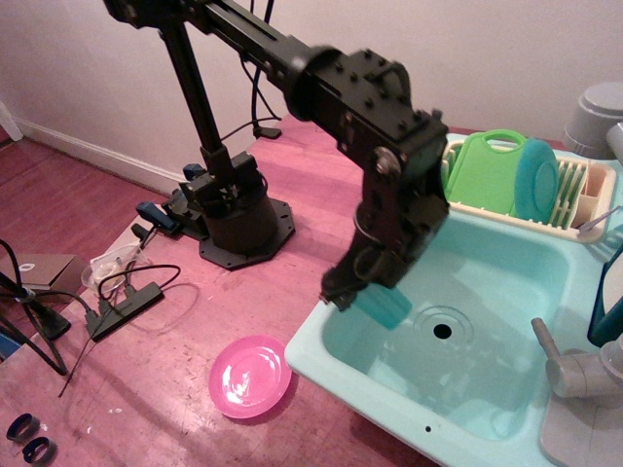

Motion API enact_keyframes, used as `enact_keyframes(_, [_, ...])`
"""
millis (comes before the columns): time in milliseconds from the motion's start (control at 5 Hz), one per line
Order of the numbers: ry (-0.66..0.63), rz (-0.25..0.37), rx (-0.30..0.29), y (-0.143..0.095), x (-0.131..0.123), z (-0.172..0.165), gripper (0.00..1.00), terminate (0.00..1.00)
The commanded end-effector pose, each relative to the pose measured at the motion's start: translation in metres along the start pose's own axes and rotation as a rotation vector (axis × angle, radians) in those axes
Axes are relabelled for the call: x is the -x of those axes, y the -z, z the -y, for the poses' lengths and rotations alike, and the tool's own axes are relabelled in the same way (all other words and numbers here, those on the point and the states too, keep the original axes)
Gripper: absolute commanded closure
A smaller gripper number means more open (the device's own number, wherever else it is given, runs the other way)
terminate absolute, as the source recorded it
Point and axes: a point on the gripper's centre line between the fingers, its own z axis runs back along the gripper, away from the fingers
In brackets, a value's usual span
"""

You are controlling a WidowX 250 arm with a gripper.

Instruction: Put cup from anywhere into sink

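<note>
The small teal cup (385, 307) is held in my black gripper (368, 296), which is shut on it. The cup hangs above the left part of the light-turquoise sink (336, 336), just inside its left rim. It is left of the dark drain hole (442, 331) and above the basin floor. The arm reaches in from the upper left and hides part of the sink's back-left corner.
A pink plate (249, 376) lies on the red floor left of the sink. A cream dish rack (576, 209) at the back holds a green board (485, 175) and a teal plate (537, 179). A grey faucet (574, 370) stands at the sink's right. Cables (122, 297) lie at the left.
</note>
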Motion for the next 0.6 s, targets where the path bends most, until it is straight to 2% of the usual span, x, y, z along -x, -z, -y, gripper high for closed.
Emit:
enact_keyframes(0, [-0.037, 0.066, -0.006, -0.008, -0.018, -0.018, 1.0, 0.0])
enact_keyframes(200, [-0.038, 0.114, -0.033, -0.019, -0.033, -0.029, 1.0, 0.0])
enact_keyframes(400, [0.007, 0.101, -0.027, -0.021, -0.036, -0.029, 0.0, 1.0])
